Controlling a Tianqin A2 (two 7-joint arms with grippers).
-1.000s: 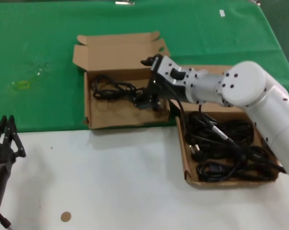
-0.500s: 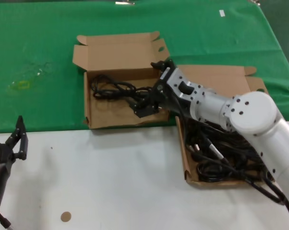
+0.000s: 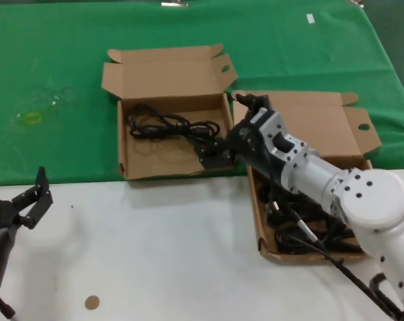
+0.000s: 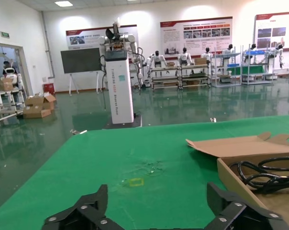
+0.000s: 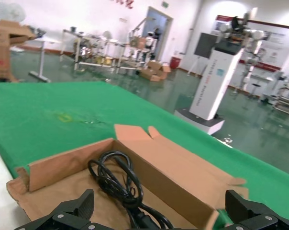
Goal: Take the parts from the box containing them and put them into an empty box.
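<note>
The box with the oval flap hole (image 3: 147, 162) lies open at the back left and holds one black cable (image 3: 168, 126). My right gripper (image 3: 221, 148) is open just above that box's near right corner, its jaws wide apart and empty. In the right wrist view the gripper (image 5: 159, 201) hovers over the cable (image 5: 116, 179) and the box wall (image 5: 173, 167). The box with the small round flap hole (image 3: 322, 120) lies to the right, partly under my right arm, with several cables (image 3: 309, 231) inside. My left gripper (image 3: 31, 204) is open and idle at the near left.
A green cloth (image 3: 55, 67) covers the far half of the table, and the near half is white (image 3: 155, 254). A yellow mark (image 3: 28, 119) is on the cloth at the left. A small brown disc (image 3: 91, 302) lies near the front edge.
My right gripper has pulled back from the middle of the left box towards its near right corner, leaving the cable inside. My left gripper has spread open.
</note>
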